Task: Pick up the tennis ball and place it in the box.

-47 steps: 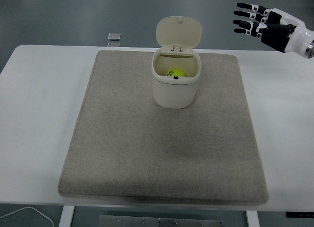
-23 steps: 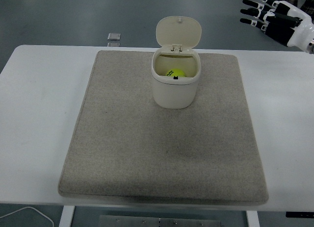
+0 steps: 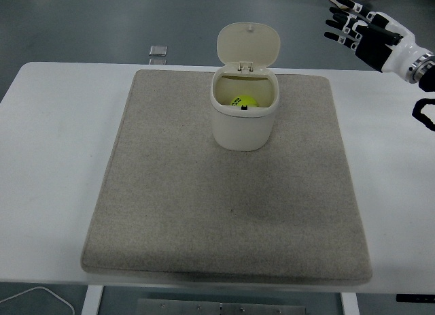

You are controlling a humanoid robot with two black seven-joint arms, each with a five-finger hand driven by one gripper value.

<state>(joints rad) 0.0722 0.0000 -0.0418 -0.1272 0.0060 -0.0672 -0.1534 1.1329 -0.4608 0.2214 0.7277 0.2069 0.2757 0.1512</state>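
One robot hand (image 3: 360, 30) in view: the right, entering from the upper right corner, raised beyond the far edge of the desk (image 3: 54, 145). Its fingers (image 3: 338, 22) are spread and straight, pointing leftward, holding nothing. Left arm: not visible.

Relation to the task's thing: the tennis ball (image 3: 245, 101) lies to the left of and nearer than the robot hand, well apart from it, with open mat between. The ball, being round, has no long axis to align to. It sits inside the box (image 3: 243, 119), low against the inner wall, partly hidden by the front rim and a small dark latch.

Box: cream, rounded, upright, standing on the far middle of the grey mat (image 3: 228, 213). Its hinged lid (image 3: 248, 44) stands open and tilted back on the far side, so the mouth faces up.

Other items: one small silvery object (image 3: 158, 51) at the far desk edge, left of the box, well apart from it; one pale cable (image 3: 34, 298) at the lower left below the desk.

Judgement: with the ball resting in the box and the robot hand empty, the placement looks complete; only the right hand is within reach should anything further be needed.
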